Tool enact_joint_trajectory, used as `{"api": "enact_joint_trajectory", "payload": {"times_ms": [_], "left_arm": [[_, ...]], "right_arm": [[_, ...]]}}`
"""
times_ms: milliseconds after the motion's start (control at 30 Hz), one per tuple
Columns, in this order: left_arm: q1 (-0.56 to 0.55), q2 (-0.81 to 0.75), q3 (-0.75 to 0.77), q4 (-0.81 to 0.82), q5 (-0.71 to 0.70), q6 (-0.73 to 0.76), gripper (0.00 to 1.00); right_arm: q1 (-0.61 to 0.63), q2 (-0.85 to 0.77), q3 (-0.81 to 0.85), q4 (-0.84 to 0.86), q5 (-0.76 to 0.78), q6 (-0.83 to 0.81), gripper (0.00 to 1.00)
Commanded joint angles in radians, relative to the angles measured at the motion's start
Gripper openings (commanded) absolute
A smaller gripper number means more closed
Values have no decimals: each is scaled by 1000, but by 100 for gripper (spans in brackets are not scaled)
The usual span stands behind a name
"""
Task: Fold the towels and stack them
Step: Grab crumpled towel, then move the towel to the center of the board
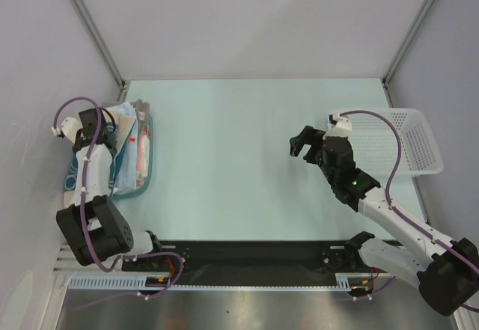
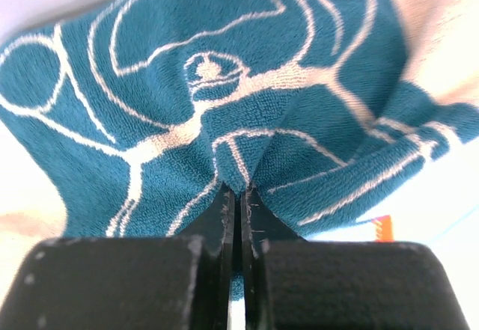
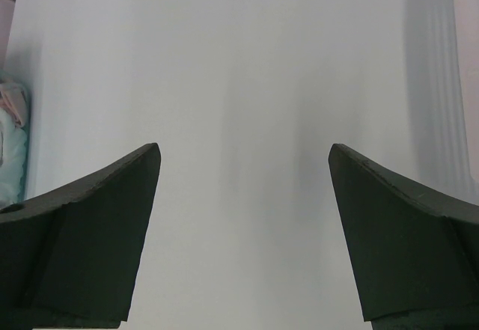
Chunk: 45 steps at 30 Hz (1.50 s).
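**Tray** [image 1: 150, 167]: shallow, teal, at the left edge of the table [image 1: 239, 173]. All places below are given from it.

**Pile of towels** [image 1: 131, 147]: heaped in the tray and unfolded. Light blue and pale cloth show from above, with a red-orange streak. The overhead view does not let the pieces be told apart.

**Dark teal towel** [image 2: 224, 98]: terry cloth with a white line drawing and tan at the ends. It is at the tray, bunched and puckered, and its folds fan out from one pinched point. Whether it is lifted off the pile cannot be told.

**Left gripper** [image 2: 239, 191]: over the tray, on its left side. The fingers are pressed together with only a sliver between them. A pucker of the dark teal towel is clamped at the tips.

**Right gripper** [image 1: 302, 145]: well to the right of the tray, above bare table, with its tips pointing toward the tray. The fingers [image 3: 112, 210] are spread wide, with nothing between them and nothing touching them.

**Basket** [image 1: 415, 150]: white plastic mesh, at the table edge opposite the tray. The right gripper is between the two and nearer the basket.
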Motion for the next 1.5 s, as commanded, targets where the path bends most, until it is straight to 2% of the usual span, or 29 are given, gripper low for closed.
{"api": "enact_joint_trajectory", "payload": {"times_ms": [0,167,233,333,433,600,633,733,833,867,900,1033,1133,1167,1233,1267,1300,1333,1400,1467], "left_arm": [[7,-94,72,-4,40,39,0],[-22,-207,157,-15,97,80,0],[-44,-223,233,-38,102,98,1],[-117,-244,351,-74,107,132,0],[-243,-249,483,-105,84,174,0],[-551,-255,615,-121,42,215,0],[-606,-253,622,-118,19,220,0],[-900,-243,619,-99,-93,235,0],[-1066,-215,605,-95,-189,232,0],[-1154,-198,599,-95,-208,226,0],[-1185,-191,588,-92,-220,208,0],[-1172,-177,415,-23,-158,140,0],[-1021,-148,302,58,16,102,2],[-933,-134,274,82,97,97,10],[-848,-67,229,132,160,76,31],[-772,-33,223,146,201,74,32],[-742,-4,227,154,244,71,36],[-719,24,252,142,266,65,50],[-694,75,283,136,281,80,66],[-702,54,283,152,281,82,73]], "right_arm": [[-5,-15,-1,15,-8,-15,100],[-5,-8,-2,19,-10,-15,100],[-5,-8,-4,22,-16,-16,100],[-3,-8,-5,28,-18,-18,100],[-5,-10,-8,31,-18,-16,100],[-5,-37,-27,48,-10,-16,100],[-5,-42,-28,55,-10,-18,100],[-6,-61,-31,49,1,-21,100],[-6,-82,-31,34,25,-24,100],[-6,-102,-31,31,34,-27,100],[-6,-113,-31,28,41,-28,100],[-5,-157,-33,14,74,-44,100],[-3,-147,-24,14,71,-50,100],[-3,-139,-20,14,68,-47,100],[1,-107,-17,31,62,-51,100],[6,-93,-17,40,61,-58,100],[10,-73,-11,46,58,-70,100],[20,-35,-7,48,56,-77,100],[35,16,12,49,50,-96,100],[59,91,22,61,48,-107,100]]}}
